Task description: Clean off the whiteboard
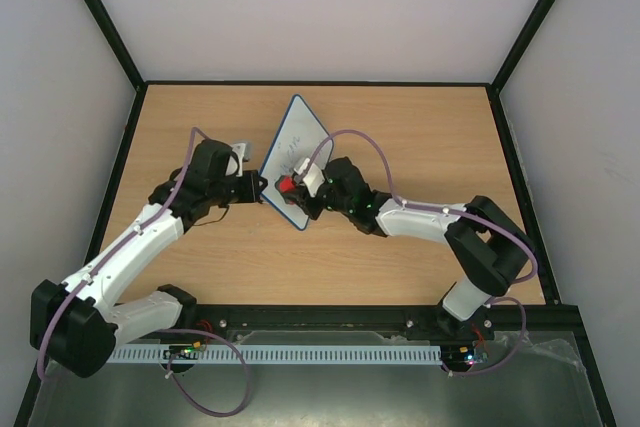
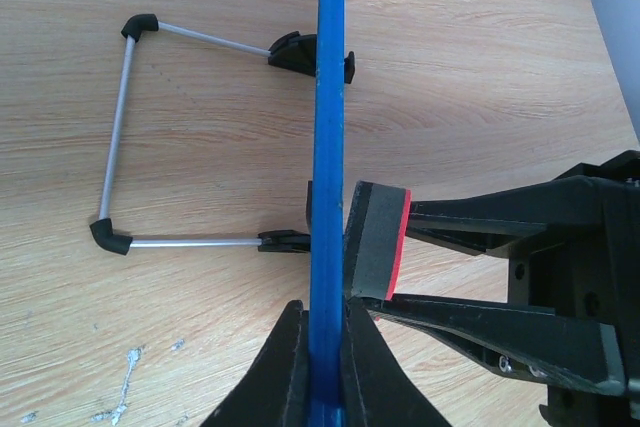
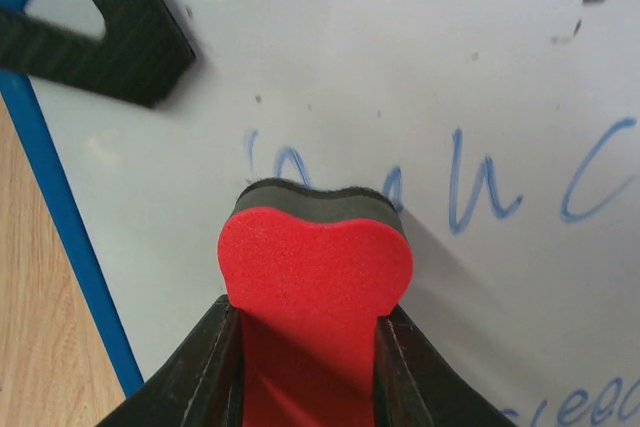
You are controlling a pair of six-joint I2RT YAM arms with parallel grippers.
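The whiteboard (image 1: 296, 145) stands upright on the table, white with a blue rim, and carries blue handwriting (image 3: 480, 187). My left gripper (image 1: 262, 190) is shut on its near blue edge (image 2: 328, 97), one finger on each side (image 2: 325, 312). My right gripper (image 1: 292, 188) is shut on the red eraser (image 3: 315, 267), whose dark felt face presses against the board's written side near its lower left corner. The eraser (image 2: 375, 242) shows edge-on against the board in the left wrist view. One left finger (image 3: 110, 27) overlaps the board's corner.
A wire stand (image 2: 115, 127) with black corner pieces lies flat on the table behind the board, fixed to its back. The wooden table (image 1: 420, 137) is bounded by a black frame and white walls.
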